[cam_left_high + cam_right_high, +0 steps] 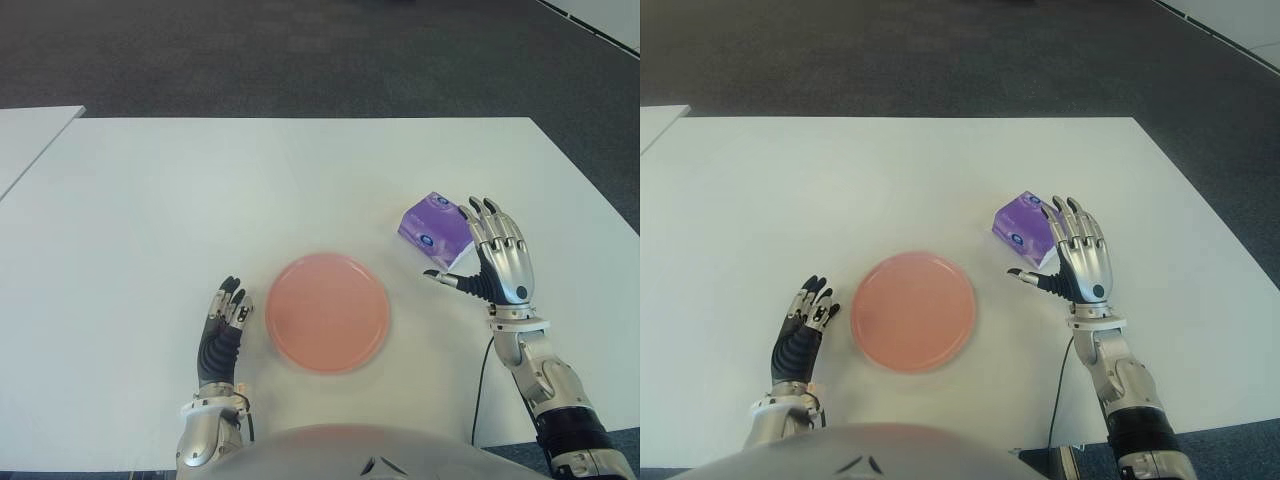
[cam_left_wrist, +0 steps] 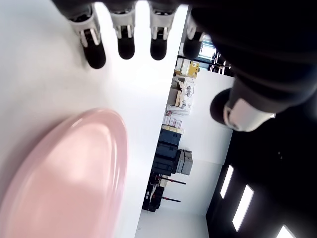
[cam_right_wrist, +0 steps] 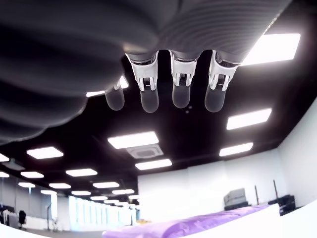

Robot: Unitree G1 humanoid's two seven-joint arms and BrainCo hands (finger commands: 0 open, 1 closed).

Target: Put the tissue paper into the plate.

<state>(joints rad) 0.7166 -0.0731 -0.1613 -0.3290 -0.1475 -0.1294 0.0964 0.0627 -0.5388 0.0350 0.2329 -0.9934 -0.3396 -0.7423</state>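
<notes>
A purple tissue pack (image 1: 434, 229) lies on the white table (image 1: 250, 190), to the right of the pink plate (image 1: 327, 312). My right hand (image 1: 497, 260) hovers just right of the pack with its fingers spread and its thumb pointing toward the plate; it holds nothing. In the right wrist view the straight fingertips (image 3: 181, 94) stand above the purple pack (image 3: 198, 225). My left hand (image 1: 222, 322) shows just left of the plate, fingers relaxed. The left wrist view has the plate's rim (image 2: 116, 148) beside the extended fingers (image 2: 126, 47).
A second white table's corner (image 1: 25, 135) shows at the far left. Dark carpet (image 1: 300, 50) lies beyond the table's far edge. A black cable (image 1: 482, 385) runs down by my right forearm near the front edge.
</notes>
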